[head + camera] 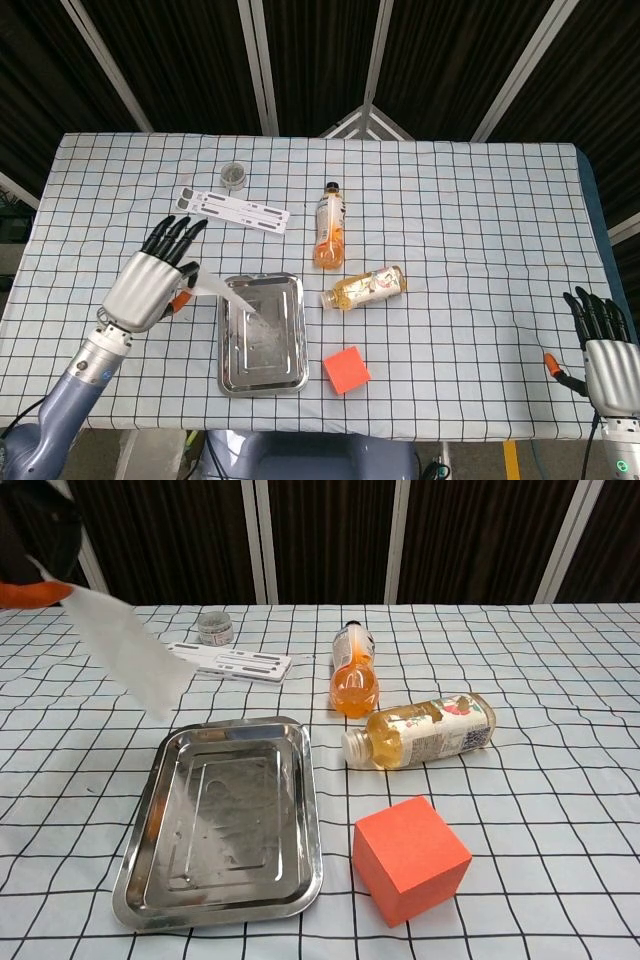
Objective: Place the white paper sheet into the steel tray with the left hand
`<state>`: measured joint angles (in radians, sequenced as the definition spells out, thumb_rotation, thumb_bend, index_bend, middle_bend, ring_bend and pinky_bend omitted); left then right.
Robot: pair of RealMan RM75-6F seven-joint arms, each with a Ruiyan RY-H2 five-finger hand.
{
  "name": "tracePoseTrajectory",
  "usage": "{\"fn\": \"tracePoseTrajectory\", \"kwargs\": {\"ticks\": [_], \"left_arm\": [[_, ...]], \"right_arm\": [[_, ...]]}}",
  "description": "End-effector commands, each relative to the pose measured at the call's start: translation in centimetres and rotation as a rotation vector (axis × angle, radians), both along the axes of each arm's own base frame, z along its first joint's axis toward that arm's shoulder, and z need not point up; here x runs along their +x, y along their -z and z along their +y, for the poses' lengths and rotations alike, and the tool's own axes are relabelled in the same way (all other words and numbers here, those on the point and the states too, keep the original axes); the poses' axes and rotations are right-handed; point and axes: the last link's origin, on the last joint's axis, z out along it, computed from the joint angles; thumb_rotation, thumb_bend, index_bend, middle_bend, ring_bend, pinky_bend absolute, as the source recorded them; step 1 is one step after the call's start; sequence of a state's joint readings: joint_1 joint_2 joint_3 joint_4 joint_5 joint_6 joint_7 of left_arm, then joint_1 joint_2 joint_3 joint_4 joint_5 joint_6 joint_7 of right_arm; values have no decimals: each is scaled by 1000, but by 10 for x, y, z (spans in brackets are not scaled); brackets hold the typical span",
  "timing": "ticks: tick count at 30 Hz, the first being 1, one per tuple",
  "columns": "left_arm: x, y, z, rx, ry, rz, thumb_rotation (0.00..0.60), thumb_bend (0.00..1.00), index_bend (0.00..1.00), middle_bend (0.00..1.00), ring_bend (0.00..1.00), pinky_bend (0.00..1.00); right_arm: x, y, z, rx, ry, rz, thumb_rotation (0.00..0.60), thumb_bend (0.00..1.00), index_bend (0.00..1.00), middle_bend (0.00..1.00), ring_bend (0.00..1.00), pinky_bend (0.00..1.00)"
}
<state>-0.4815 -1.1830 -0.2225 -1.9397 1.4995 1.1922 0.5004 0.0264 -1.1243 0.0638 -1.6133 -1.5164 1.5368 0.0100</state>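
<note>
We see the left hand [150, 283] pinching one edge of the sheet [125, 650], other fingers spread; the sheet hangs below the fingers, trailing over the tray [228, 372]. We judge it light and limp, so an edge pinch suits.

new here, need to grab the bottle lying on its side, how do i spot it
Start at the steel tray near the table's front edge. Just right of its far corner lies the pale yellow bottle on its side, white cap toward the tray. The other bottle, deeper orange, has a black cap.
</note>
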Motion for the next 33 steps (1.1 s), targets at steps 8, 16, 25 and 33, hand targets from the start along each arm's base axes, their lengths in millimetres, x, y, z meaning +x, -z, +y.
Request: {"fn": "tracePoseTrajectory", "kwargs": {"ticks": [8,16,25,33], "left_arm": [[26,60,-34,-144,90,23,600,441,611,33,0,0],[1,100,-51,-217,-46,40,600,442,608,33,0,0],[-5,125,-68,-248,-150,62,600,441,598,25,0,0],[1,138,-72,-284,-142,50,600,441,587,26,0,0]], "right_arm": [[0,-2,1,-3,-3,-6,600,325,0,0,0,0],[0,-1,1,-2,-4,-6,600,326,0,0,0,0],[0,-1,1,-1,-4,-6,600,325,0,0,0,0],[0,-1,1,-1,-3,-7,600,325,0,0,0,0]]}}
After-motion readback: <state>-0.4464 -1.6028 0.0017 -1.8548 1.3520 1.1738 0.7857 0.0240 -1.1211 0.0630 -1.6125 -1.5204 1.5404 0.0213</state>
